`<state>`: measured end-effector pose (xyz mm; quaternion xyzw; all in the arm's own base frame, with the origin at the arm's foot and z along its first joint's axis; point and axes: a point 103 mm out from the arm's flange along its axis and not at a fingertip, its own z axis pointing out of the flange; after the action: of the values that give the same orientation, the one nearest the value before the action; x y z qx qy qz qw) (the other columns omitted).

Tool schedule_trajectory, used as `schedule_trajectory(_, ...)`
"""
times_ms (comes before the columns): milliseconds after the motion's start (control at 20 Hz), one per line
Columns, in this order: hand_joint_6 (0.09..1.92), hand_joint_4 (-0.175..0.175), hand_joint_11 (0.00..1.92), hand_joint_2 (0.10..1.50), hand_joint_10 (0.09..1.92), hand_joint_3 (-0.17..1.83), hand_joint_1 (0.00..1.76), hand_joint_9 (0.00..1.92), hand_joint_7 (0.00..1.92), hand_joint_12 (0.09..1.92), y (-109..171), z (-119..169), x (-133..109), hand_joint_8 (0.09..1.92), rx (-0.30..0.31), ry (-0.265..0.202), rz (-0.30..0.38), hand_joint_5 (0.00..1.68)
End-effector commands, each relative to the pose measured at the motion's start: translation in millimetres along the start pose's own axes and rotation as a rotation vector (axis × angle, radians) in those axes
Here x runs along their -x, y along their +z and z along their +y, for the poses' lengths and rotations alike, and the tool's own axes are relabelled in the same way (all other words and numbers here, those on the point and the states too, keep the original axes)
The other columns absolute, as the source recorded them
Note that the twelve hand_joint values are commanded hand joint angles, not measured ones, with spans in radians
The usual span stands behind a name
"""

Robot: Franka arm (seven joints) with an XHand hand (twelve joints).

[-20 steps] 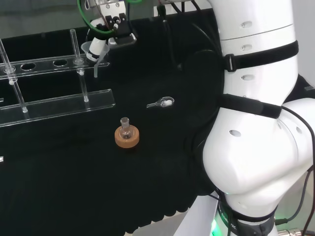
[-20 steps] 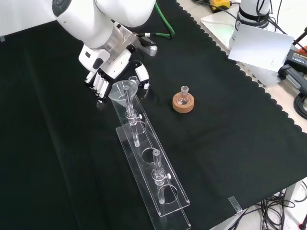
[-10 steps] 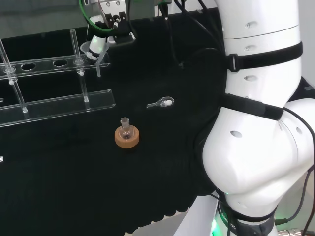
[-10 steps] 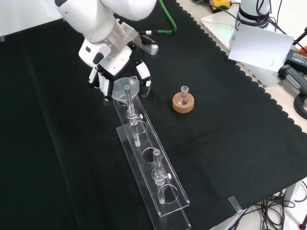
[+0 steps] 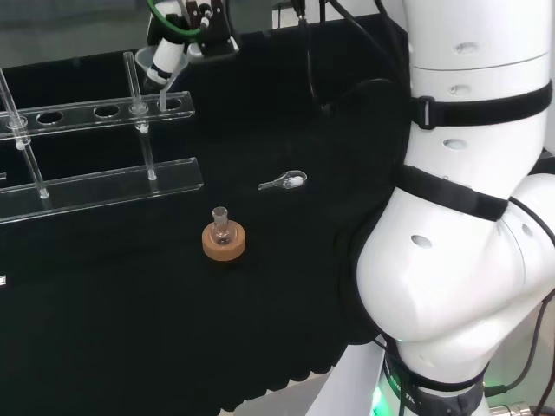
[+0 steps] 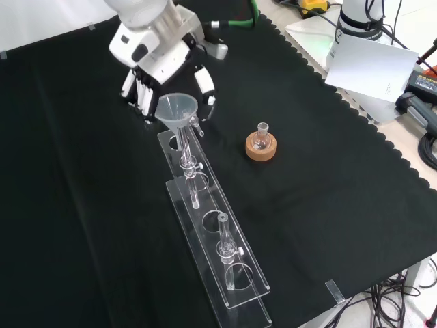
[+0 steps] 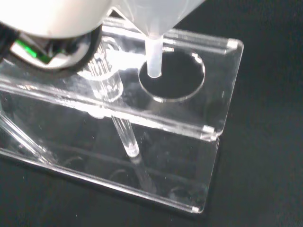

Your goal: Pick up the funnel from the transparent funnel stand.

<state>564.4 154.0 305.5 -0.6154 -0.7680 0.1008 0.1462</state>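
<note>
Front view, near to far. Nearest: clear stand (image 6: 235, 287), long acrylic rack w/ round holes, running from the near edge up toward the far left. Mid cloth, right of the rack: small glass flask (image 6: 261, 136) upright on a cork ring (image 6: 261, 148).

Far end of rack: funnel (image 6: 177, 109), cone up, held by the hand (image 6: 147, 85), whose fingers are curled round the cone from behind, thumb on the right. Wrist view puts the stem tip (image 7: 154, 71) about at the rim of the end hole, not touching it; it looks all but lifted clear.

Head view: a small clear scoop (image 5: 284, 181) lies right of the rack.

Handling, my guess: funnel is light, thin, stiff and slick; could crack if squeezed. Best hold is round the cone, not the thin stem. Lift straight so the stem doesn't catch the hole.
</note>
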Motion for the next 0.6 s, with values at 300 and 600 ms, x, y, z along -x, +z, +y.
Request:
schedule_trajectory(300, 0.58, -0.036, 0.41, 0.38, 0.43, 0.84, 1.0, 1.0, 0.98, 1.34, -73.6, -72.7, 14.3, 0.7, 0.142, 0.001, 0.015, 0.64)
schedule_trajectory(600, 0.58, -0.041, 0.41, 0.38, 0.43, 0.84, 1.0, 0.99, 0.97, 1.34, -92.8, -146.4, 37.0, 0.7, 0.179, 0.058, 0.018, 0.62)
